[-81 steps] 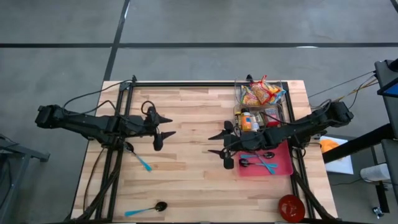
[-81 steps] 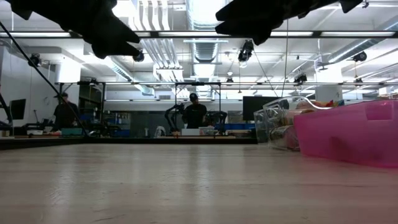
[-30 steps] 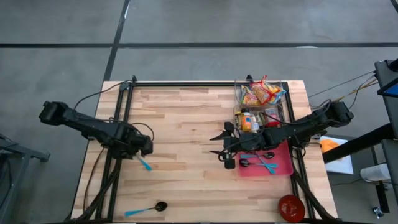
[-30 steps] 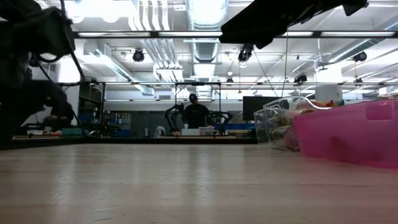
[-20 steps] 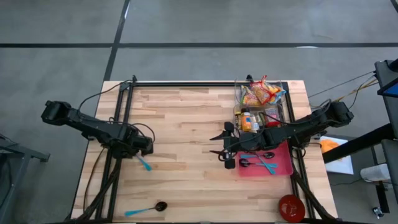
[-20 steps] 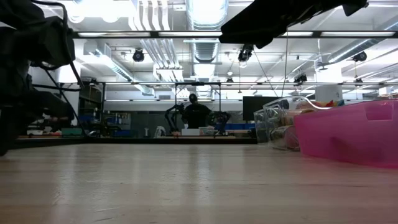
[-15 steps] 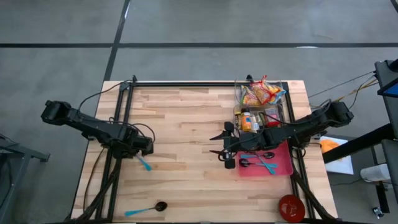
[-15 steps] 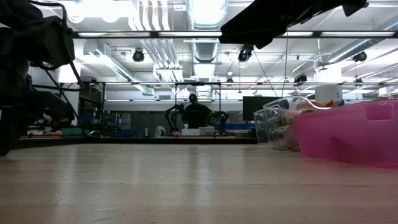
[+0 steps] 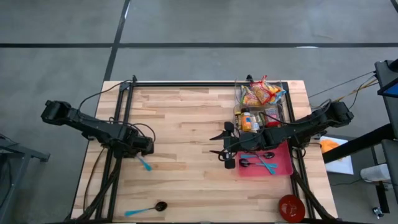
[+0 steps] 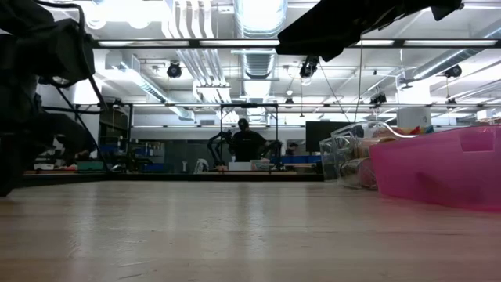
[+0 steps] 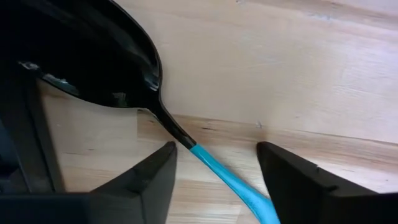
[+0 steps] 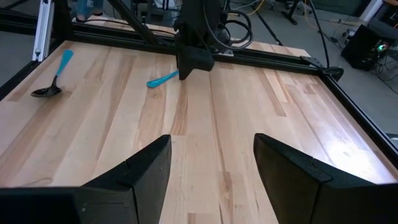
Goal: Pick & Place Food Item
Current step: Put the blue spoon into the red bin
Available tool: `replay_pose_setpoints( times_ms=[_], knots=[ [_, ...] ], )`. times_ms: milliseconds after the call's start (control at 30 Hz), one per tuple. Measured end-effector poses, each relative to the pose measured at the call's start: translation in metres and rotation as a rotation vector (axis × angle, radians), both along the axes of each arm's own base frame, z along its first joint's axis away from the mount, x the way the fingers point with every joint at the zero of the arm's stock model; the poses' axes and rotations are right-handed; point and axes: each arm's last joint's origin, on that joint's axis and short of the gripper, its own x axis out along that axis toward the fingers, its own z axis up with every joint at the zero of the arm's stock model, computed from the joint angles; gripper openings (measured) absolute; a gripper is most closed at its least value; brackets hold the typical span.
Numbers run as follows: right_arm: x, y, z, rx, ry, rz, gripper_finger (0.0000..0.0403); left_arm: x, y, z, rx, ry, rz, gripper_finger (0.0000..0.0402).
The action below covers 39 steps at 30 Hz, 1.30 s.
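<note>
Left gripper [image 11: 214, 171] is down at the table's [image 9: 186, 124] left side, fingers apart and straddling the blue handle of a black-bowled spoon [image 11: 155, 106] lying flat on the wood; no contact with the handle shows, so nothing is gripped. Right gripper [image 9: 219, 145] hangs above the table just left of the pink tray [image 9: 283, 167], fingers apart and empty. Food packets [image 9: 261, 93] sit in the clear bin [image 9: 239, 99] at the table's far right corner, and a second spoon [image 9: 144, 209] lies near the front edge.
</note>
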Motion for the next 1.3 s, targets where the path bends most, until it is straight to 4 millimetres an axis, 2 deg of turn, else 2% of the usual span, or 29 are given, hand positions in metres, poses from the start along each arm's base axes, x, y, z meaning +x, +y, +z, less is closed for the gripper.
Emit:
replay_pose_setpoints(
  times_ms=[200, 400, 667, 1033, 1300],
  knots=[
    [0.0, 0.0, 0.0, 0.0, 0.0, 0.0, 0.0227, 0.002, 0.0, 0.0, 0.002, -0.014, 0.018, 0.0161],
    [0.0, 0.0, 0.0, 0.0, 0.0, 0.0, 0.0227, 0.005, 0.0, 0.001, 0.021, -0.04, 0.007, 0.0112],
    [0.0, 0.0, 0.0, 0.0, 0.0, 0.0, 0.0227, 0.011, 0.001, 0.002, 0.111, -0.099, 0.011, 0.0102],
    [0.0, 0.0, 0.0, 0.0, 0.0, 0.0, 0.0227, 0.013, 0.001, 0.001, 0.115, -0.095, -0.024, 0.0095],
    [0.0, 0.0, 0.0, 0.002, -0.001, 0.0, 0.0227, 0.012, 0.001, 0.001, 0.12, -0.092, -0.025, 0.0015]
  ],
)
